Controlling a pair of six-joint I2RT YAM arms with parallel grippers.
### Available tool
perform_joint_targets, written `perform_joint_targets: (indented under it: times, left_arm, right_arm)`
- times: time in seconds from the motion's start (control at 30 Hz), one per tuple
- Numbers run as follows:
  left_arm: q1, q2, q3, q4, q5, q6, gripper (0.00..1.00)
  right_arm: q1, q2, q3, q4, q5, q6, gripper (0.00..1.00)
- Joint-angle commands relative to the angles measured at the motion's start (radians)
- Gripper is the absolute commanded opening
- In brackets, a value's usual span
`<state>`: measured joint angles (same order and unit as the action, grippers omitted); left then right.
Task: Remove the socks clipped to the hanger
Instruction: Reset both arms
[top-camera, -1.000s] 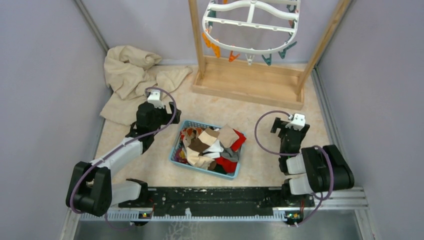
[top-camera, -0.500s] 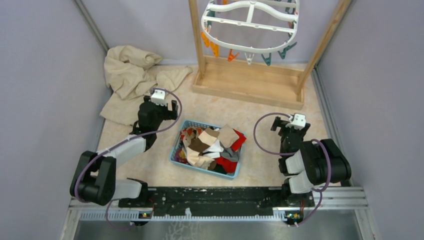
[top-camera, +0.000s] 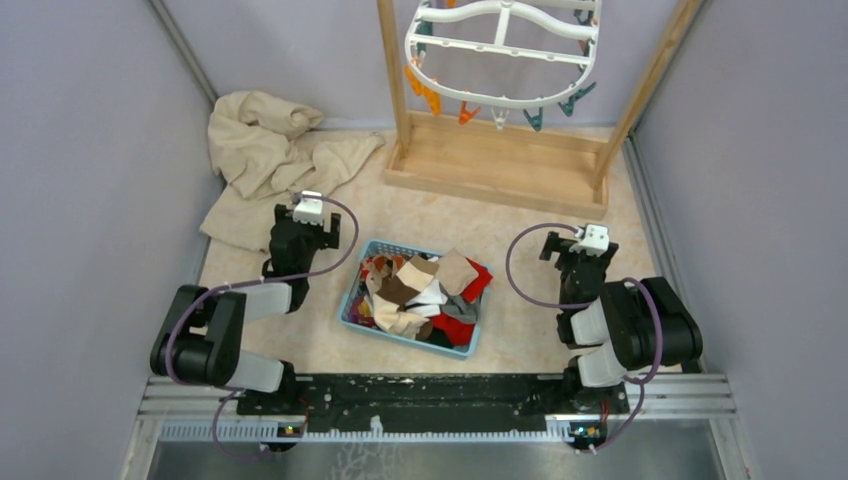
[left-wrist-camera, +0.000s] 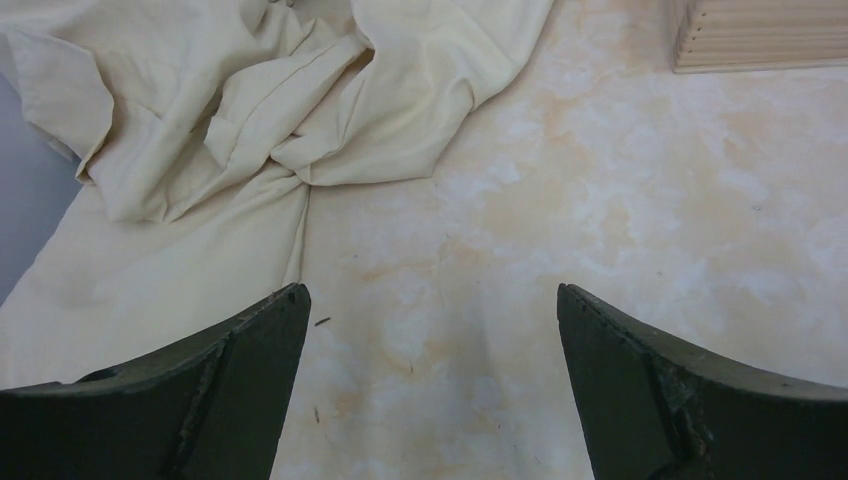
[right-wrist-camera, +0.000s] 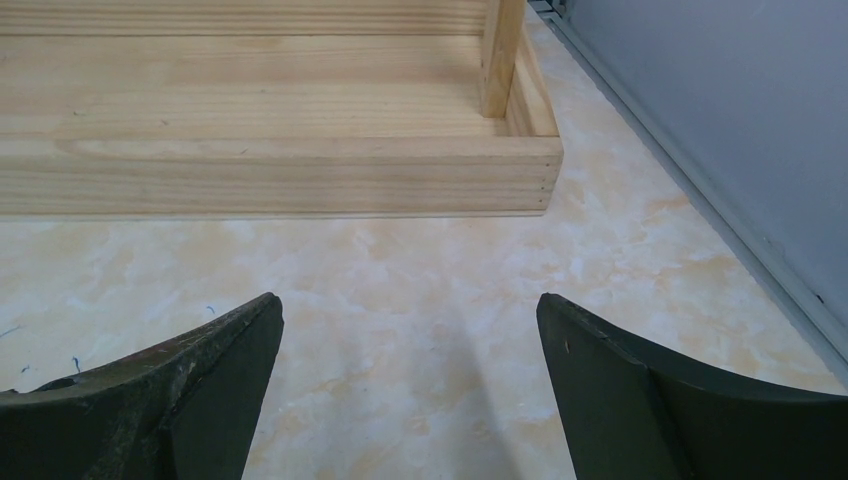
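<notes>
The left gripper (left-wrist-camera: 430, 290) and right gripper (right-wrist-camera: 408, 298) gape empty. Mixed fabric socks (top-camera: 425, 295) heap in a blue plastic basket (top-camera: 349, 305) at centre. The white plastic ring hanger (top-camera: 490, 99), top centre, shows bare clips (top-camera: 428, 95) — its cropped far side may hide a missed sock.

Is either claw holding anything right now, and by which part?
Nothing is held. The left claw is open over the tabletop near the beige cloth; the right claw is open facing the wooden rack base.
</notes>
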<state>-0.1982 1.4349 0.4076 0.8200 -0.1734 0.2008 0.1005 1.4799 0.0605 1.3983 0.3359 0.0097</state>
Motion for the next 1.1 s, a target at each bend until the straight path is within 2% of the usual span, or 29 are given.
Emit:
perform_joint_targets:
  times: [0.0,0.13,0.2,0.27,0.33,0.57,0.7,1.07]
  left_arm:
    - [0.03,-0.075,-0.079,0.157,0.076,-0.011,0.99]
    - [0.075,-0.115,-0.17,0.246,0.094,-0.078,0.99]
    - [0.086,-0.096,-0.201,0.282,0.103,-0.093,0.99]
    - [0.089,-0.061,-0.249,0.409,0.125,-0.075,0.99]
    - [0.089,-0.057,-0.267,0.425,0.152,-0.077,0.99]
    - [0.091,0.147,-0.237,0.591,0.151,-0.065,0.99]
    - [0.095,0.14,-0.185,0.463,0.151,-0.075,0.99]
    - [0.105,0.149,-0.161,0.432,0.123,-0.096,0.99]
  right_arm:
    - [-0.005,-0.012,0.012,0.055,-0.02,-0.005,0.99]
    - [-0.005,-0.014,0.01,0.057,-0.022,-0.005,0.98]
    - [-0.005,-0.014,0.01,0.058,-0.023,-0.004,0.98]
    - [-0.005,-0.015,0.01,0.059,-0.023,-0.004,0.98]
    - [-0.005,-0.014,0.01,0.057,-0.023,-0.005,0.99]
    - [-0.007,-0.015,0.013,0.053,-0.024,-0.005,0.98]
    - [-0.007,-0.014,0.015,0.05,-0.024,-0.005,0.98]
    - [-0.007,-0.016,0.104,-0.128,-0.048,-0.005,0.99]
